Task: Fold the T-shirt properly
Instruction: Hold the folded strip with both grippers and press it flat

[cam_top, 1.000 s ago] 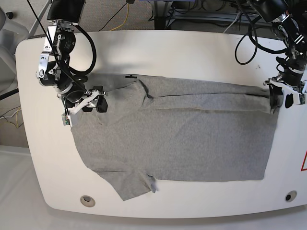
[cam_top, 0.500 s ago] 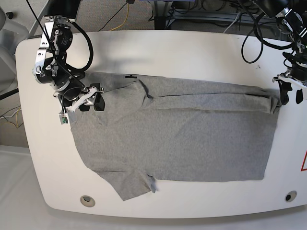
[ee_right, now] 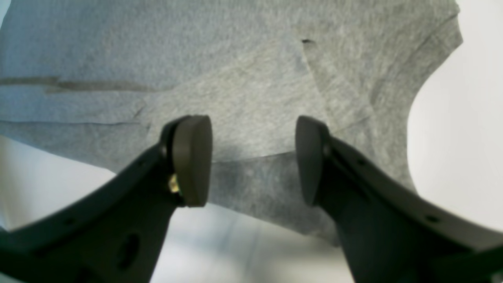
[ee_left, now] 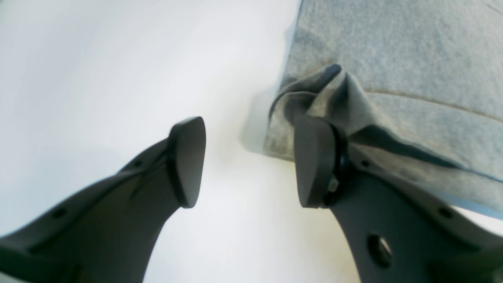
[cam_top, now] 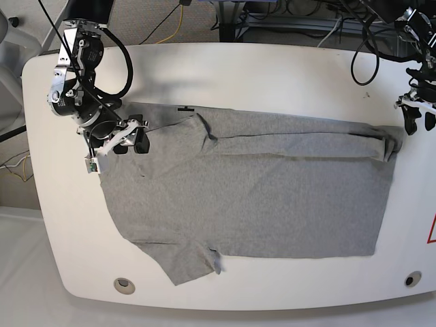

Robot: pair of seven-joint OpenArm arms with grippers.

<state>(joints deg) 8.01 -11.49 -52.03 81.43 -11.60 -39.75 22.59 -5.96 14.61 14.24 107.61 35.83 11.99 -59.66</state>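
The heather-grey T-shirt (cam_top: pixel 259 197) lies spread on the white table (cam_top: pixel 272 75). Its far edge is folded over in a long band, and its dark neck label (cam_top: pixel 184 107) is at the far left. My left gripper (cam_top: pixel 419 122) is open and empty, just off the shirt's far right corner. In the left wrist view the left gripper (ee_left: pixel 251 161) is over bare table, with the bunched corner (ee_left: pixel 314 94) behind one finger. My right gripper (cam_top: pixel 131 143) is open over the shirt's left shoulder. In the right wrist view the right gripper (ee_right: pixel 251 161) is above the cloth (ee_right: pixel 251 78) and holds nothing.
One sleeve (cam_top: pixel 187 262) sticks out toward the near edge. Two round holes (cam_top: pixel 124 285) (cam_top: pixel 411 278) sit in the table's near corners. Cables and floor lie beyond the far edge. A red mark (cam_top: pixel 432 228) is at the right edge.
My left gripper has moved away from the shirt's far right corner, up and to the right. My right gripper has shifted slightly up and left over the shoulder. The shirt lies as before.
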